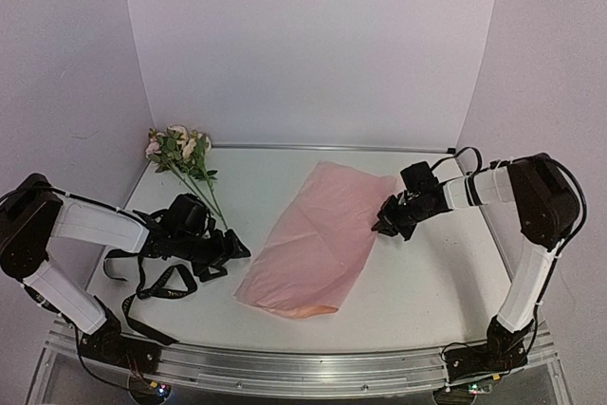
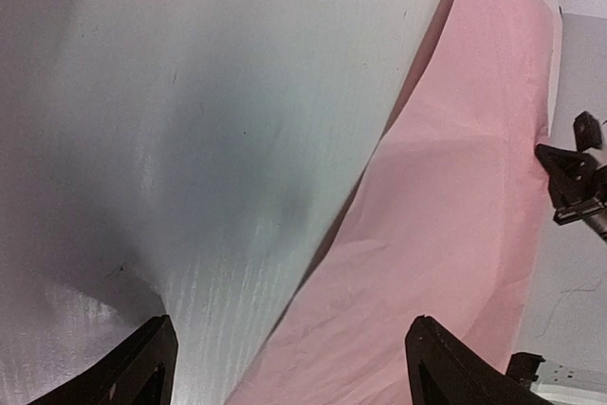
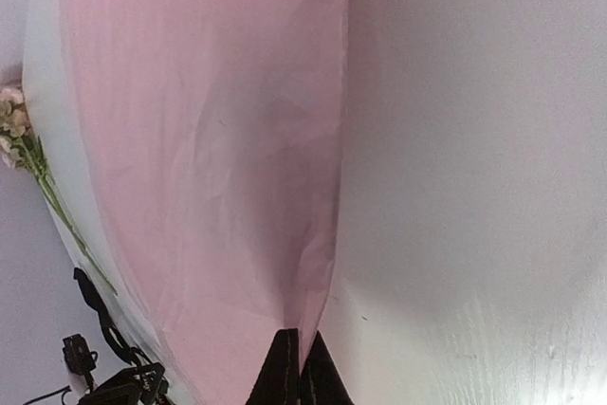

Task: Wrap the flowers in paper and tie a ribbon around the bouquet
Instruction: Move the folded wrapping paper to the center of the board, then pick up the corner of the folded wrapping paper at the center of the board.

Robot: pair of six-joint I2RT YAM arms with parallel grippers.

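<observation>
Nearest you, one black ribbon (image 1: 156, 282) lies tangled by the tabletop's (image 1: 427, 282) left edge. Your left gripper (image 2: 294, 322) stands wide open just left of the one pink paper (image 1: 313, 234), which lies mid-tabletop. Your right gripper (image 3: 296, 353) is pinched on the paper's right edge. One bunch of flowers (image 1: 180, 149) lies at the far-left corner.

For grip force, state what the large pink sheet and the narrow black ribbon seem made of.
Large pale pink sheet: thin matte tissue paper, judging by soft creases. Narrow black ribbon: probably woven fabric, lying in limp loops; weave too small to confirm.
</observation>
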